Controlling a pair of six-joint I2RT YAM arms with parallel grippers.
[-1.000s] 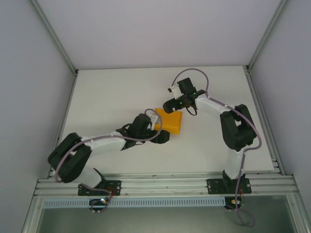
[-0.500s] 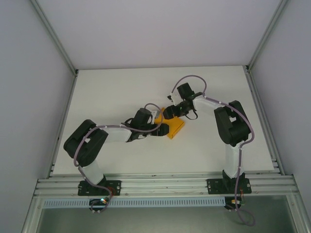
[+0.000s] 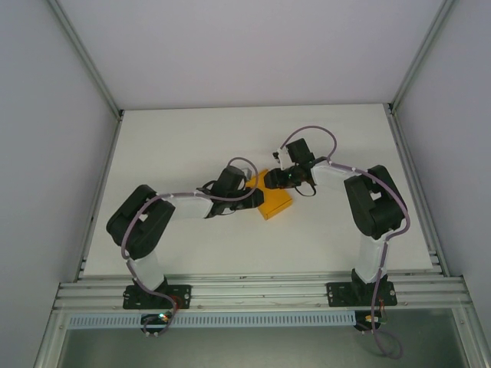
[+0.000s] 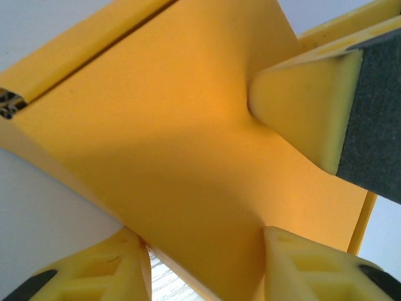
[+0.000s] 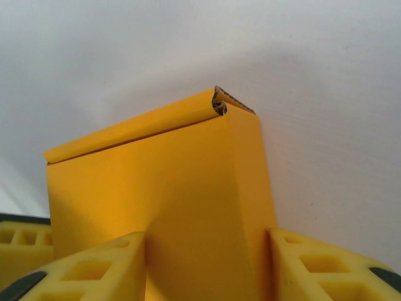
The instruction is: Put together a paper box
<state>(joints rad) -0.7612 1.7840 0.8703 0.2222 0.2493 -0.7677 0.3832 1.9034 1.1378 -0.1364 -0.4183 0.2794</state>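
The paper box (image 3: 278, 201) is a small orange-yellow card box near the middle of the white table. Both grippers meet at it. My left gripper (image 3: 255, 198) comes in from the left, and in the left wrist view its two yellow fingers press the sides of the box (image 4: 169, 125), so the left gripper (image 4: 200, 251) is shut on it. My right gripper (image 3: 274, 181) reaches in from the far right side. The right wrist view has the box (image 5: 156, 175) upright between both fingers, its rolled top edge showing; the right gripper (image 5: 207, 251) is shut on it. A right fingertip (image 4: 313, 106) dents the card.
The white table (image 3: 192, 146) is bounded by grey walls at the left, right and back. An aluminium rail (image 3: 261, 287) carrying the arm bases runs along the near edge.
Both grippers have narrowed from wide open and closed onto the box. The left arm has pulled in toward the centre, and the box now looks narrower and turned.
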